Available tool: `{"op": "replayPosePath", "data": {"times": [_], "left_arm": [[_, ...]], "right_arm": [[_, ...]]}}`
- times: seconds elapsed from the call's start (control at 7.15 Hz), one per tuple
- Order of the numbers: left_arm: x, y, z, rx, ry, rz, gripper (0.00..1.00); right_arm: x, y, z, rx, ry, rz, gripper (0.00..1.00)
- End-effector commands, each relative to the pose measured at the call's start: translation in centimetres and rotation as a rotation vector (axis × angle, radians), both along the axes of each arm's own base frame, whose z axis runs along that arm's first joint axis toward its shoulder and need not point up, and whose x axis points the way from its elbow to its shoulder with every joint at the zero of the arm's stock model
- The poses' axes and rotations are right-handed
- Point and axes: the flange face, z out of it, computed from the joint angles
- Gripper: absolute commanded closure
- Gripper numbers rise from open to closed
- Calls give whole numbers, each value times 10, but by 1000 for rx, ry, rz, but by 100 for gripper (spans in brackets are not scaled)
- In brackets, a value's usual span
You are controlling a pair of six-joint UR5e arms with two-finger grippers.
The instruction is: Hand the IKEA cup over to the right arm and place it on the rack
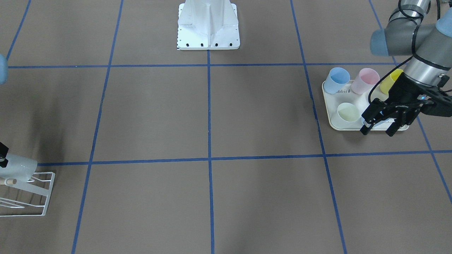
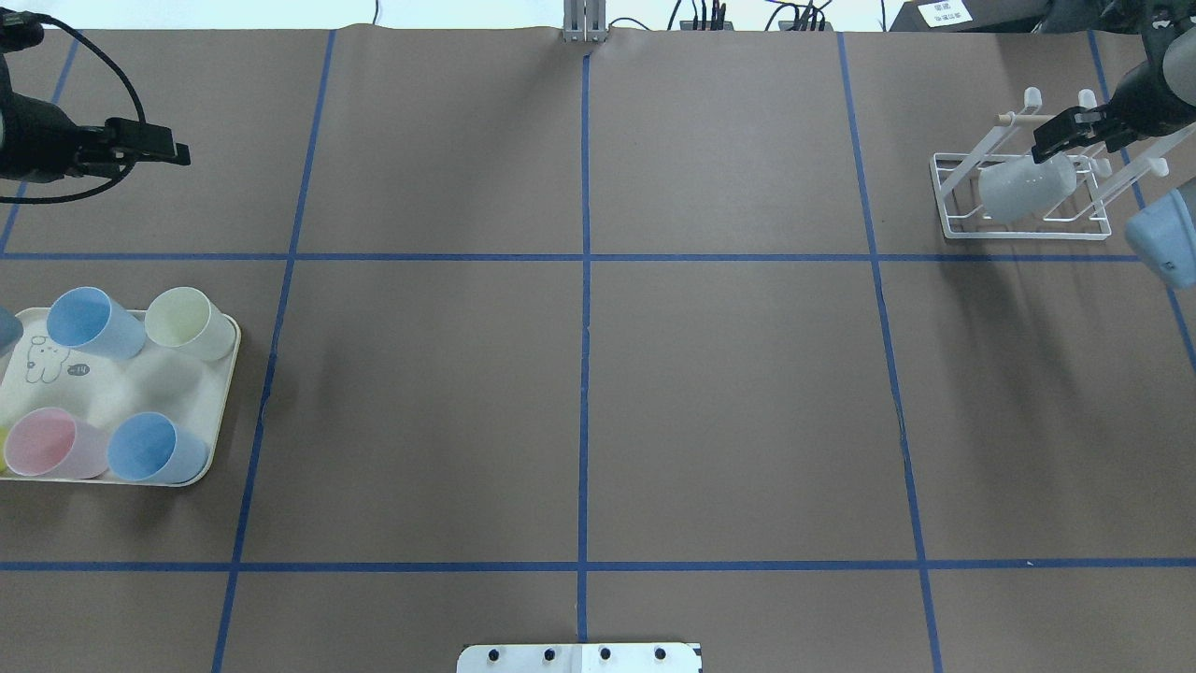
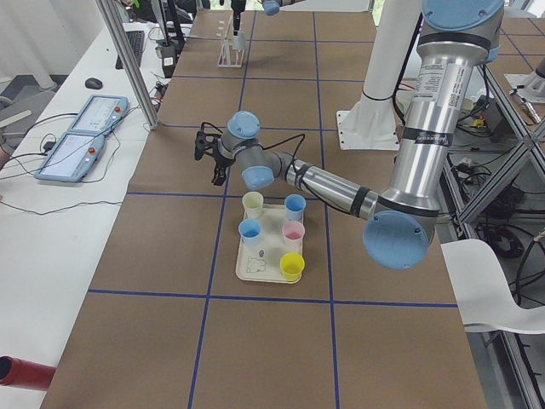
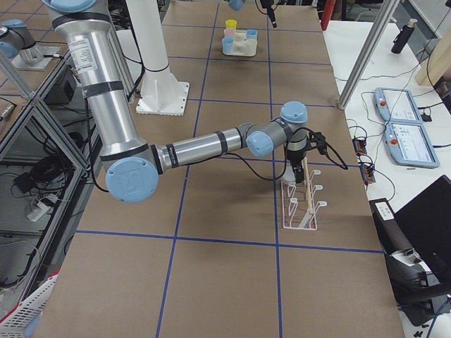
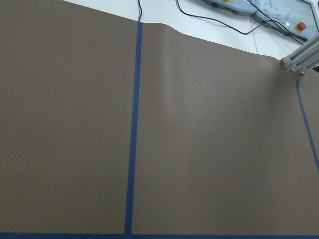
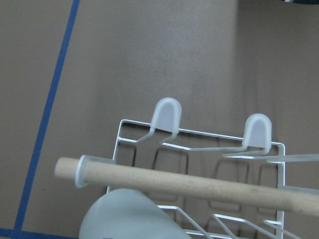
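A pale grey cup [image 2: 1023,187] lies tilted on the small white wire rack [image 2: 953,201] at the table's far right. It rests by the wooden-tipped peg [image 6: 174,184]. The cup also shows in the front view [image 1: 19,169] and at the bottom of the right wrist view [image 6: 129,216]. My right gripper [image 2: 1060,136] is at the cup's rim end. Its jaws are open. My left gripper [image 1: 379,129] is open and empty. It hovers beyond the far edge of the tray [image 2: 121,393].
The cream tray with a rabbit drawing holds several cups: two blue [image 2: 93,322], a pale green [image 2: 192,322], a pink [image 2: 51,444] and a yellow [image 1: 390,80]. The robot's white base [image 1: 208,24] stands mid-table. Blue tape lines grid the brown surface.
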Motion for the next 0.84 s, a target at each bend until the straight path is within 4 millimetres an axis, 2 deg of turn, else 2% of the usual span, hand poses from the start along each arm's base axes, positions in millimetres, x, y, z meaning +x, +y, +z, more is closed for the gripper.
{"op": "replayPosePath", "data": {"times": [0.0,0.14,0.28,0.42,0.56,0.7], "left_arm": [[-24,18,41,-35,-120,47,0],[-29,31,54,-84,-156,78,0],[-30,51,64,-147,-184,99,0],[-30,67,91,-184,-220,139,0],[-33,86,117,-182,-227,244,1],[-27,90,126,-221,-184,300,5]], "right_arm": [[-1,-1,-10,8,-12,6,3],[-4,-9,-30,10,-38,34,3],[-4,-7,-42,-2,-63,64,3],[-4,-4,-54,-1,-86,69,2],[-10,-1,-57,-23,-105,83,2],[-24,4,-65,-25,-117,74,2]]}}
